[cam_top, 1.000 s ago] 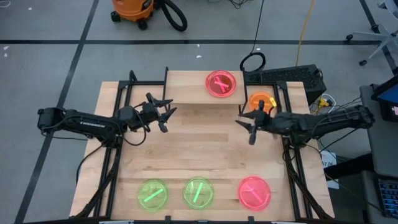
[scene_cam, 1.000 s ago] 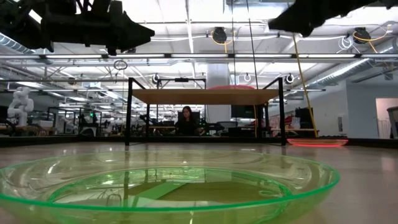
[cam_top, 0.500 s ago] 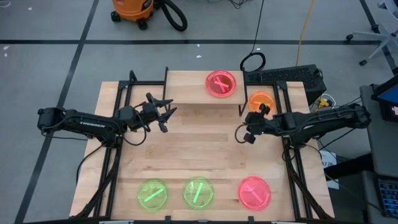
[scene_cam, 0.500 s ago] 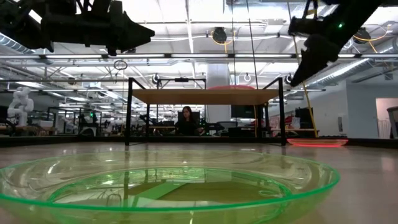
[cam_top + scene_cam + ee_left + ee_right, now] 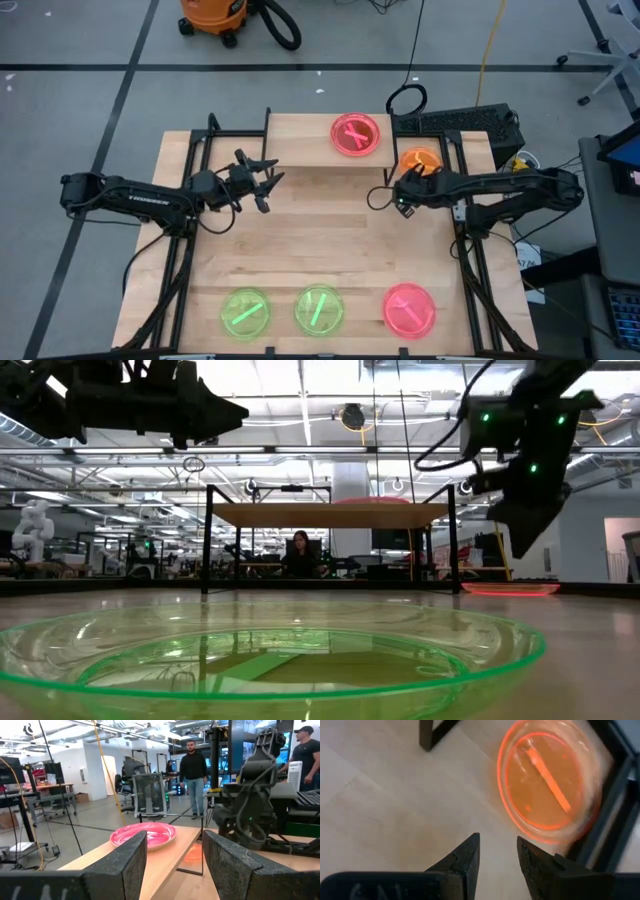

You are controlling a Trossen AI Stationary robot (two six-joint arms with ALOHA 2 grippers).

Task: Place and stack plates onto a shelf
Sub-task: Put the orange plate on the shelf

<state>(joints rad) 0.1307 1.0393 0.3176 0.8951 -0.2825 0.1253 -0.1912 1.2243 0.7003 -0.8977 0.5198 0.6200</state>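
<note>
Right gripper (image 5: 497, 851), jaws apart and empty, hung near the orange plate (image 5: 547, 782), which looked light, thin, slick plastic, best pinched at its rim; left gripper (image 5: 262, 186) waited open.

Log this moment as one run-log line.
right gripper: open, above orange plate | left gripper: open, waiting | shelf: one pink plate

plate (image 5: 356, 133) on shelf (image 5: 300, 140), three plates (image 5: 319, 309) near front

Shelf (image 5: 300, 140) left half bare; pink plate (image 5: 356, 133) fills right
</note>
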